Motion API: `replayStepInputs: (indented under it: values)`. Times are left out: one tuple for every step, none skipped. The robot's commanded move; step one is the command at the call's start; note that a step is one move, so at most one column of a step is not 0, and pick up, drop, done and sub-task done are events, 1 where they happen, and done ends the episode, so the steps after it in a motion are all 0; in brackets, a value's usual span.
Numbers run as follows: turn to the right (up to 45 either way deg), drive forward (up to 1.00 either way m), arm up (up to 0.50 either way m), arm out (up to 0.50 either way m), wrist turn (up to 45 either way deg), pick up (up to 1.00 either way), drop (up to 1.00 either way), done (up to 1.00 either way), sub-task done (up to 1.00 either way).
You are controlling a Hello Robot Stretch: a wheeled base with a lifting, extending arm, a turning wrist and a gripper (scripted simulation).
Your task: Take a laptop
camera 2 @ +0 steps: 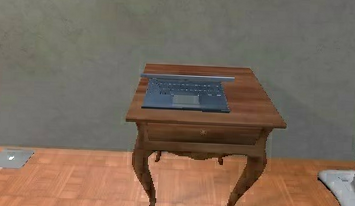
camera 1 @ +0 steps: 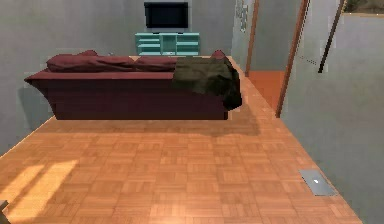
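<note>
The laptop (camera 2: pixel 189 93) lies flat on a small wooden table (camera 2: pixel 257 107) at the centre of the arm side view, before a grey wall. A flat grey thing (camera 2: pixel 13 158) lies on the floor at lower left there. A dark red sofa (camera 1: pixel 120 92) crosses the forward view's upper left.

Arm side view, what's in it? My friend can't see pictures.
A dark blue-grey laptop lies on a small wooden table with curved legs, against a grey wall. A small flat grey thing lies on the wooden floor at the lower left.
</note>
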Motion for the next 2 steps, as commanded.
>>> replayStepInputs:
  values:
    - [0.0, 0.00, 0.50, 0.00, 0.0, 0.00, 0.00, 0.00, 0.00]
    - [0.0, 0.00, 0.38, 0.00, 0.0, 0.00, 0.00, 0.00, 0.00]
